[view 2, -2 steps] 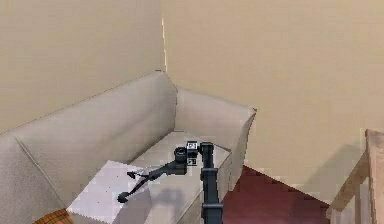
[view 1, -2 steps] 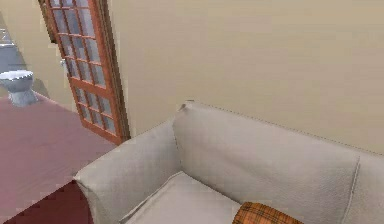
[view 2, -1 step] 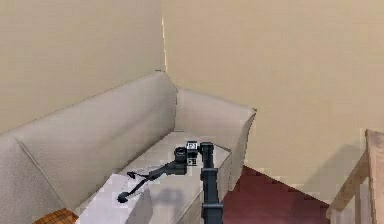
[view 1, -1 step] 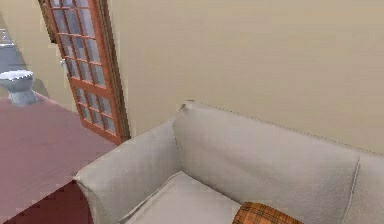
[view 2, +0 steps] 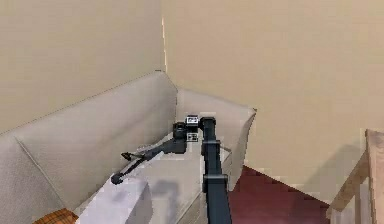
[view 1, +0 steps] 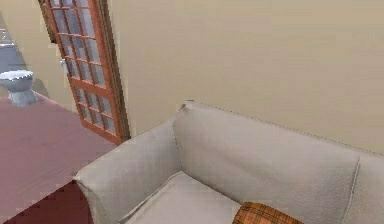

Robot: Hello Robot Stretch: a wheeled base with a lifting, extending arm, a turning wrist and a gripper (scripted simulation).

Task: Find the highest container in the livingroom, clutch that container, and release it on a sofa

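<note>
Forward view, left to right. At 9 o'clock a white toilet (view 1: 18, 82) stands beyond a doorway. Just beside it, toward 11 o'clock, is a wooden door (view 1: 88, 70) with glass panes. Dark red floor (view 1: 35, 150) lies open at 8 o'clock, up to the armrest. The beige sofa (view 1: 230, 160) runs from 6 to 4 o'clock against a bare wall (view 1: 250, 50), with a plaid cushion (view 1: 265, 214) on its seat at 6 o'clock.

Arm side view, left to right. The sofa's back spans 9 to 12 o'clock and ends in the room corner. The gripper (view 2: 122, 168) points toward 8 o'clock above the seat. A pale boxy shape (view 2: 120, 205) lies on the seat at 6 o'clock from the fingertips. Whether this is the container, and whether the gripper grasps anything or touches it, cannot be told. The dark arm (view 2: 213, 170) rises from 6 o'clock over the sofa's end armrest. Open red floor shows at 5 o'clock, bounded at 3 o'clock by pale wooden furniture (view 2: 365, 170).
</note>
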